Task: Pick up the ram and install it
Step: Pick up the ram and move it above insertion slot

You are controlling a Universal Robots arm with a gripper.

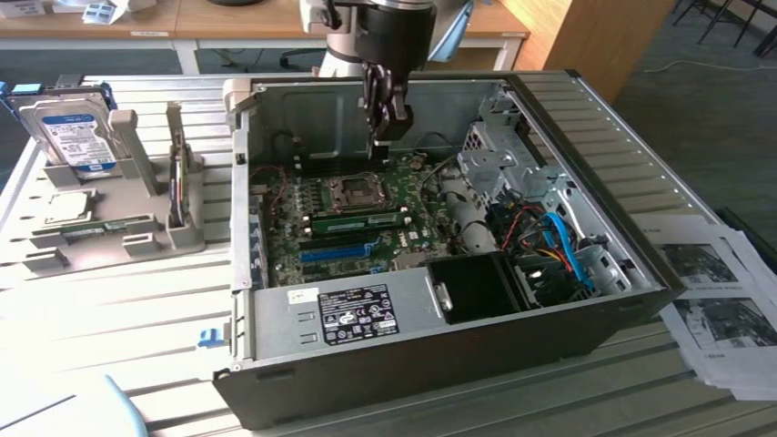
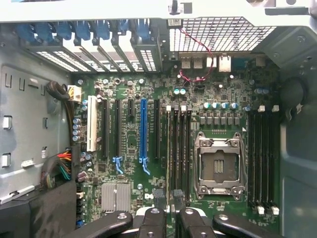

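The case [image 1: 613,196] lay on its side on the bench [image 1: 122,319], open side up, with the board [image 1: 407,238] exposed. The arm reached down into the case from above. The pincer [image 1: 391,135] hung high inside the case, clear of the board and touching nothing.

In the wrist view the pincer [image 2: 168,199] was spread partway. A narrow gap showed between its tips, and it held nothing.

The ram [image 1: 359,221] was on the board, apart from the pincer. It sat as a green strip between the socket [image 1: 358,189] and the blue slot [image 1: 334,252], parallel to both. Whether the strip was one stick or two side by side could not be told, nor whether it was pressed fully home.

In the wrist view the socket [image 2: 220,166] lay between two banks of dark slots with white end clips. The blue slot [image 2: 143,131] stood among black slots on the far side of the nearer bank. A small ribbed heatsink [image 2: 115,196] sat near the end of those slots.

Outside the case, at the exterior view's left, a drive [image 1: 71,137] stood upright in a grey stand [image 1: 127,232]. Printed papers [image 1: 716,291] lay on the bench just beside the case at the exterior view's right.
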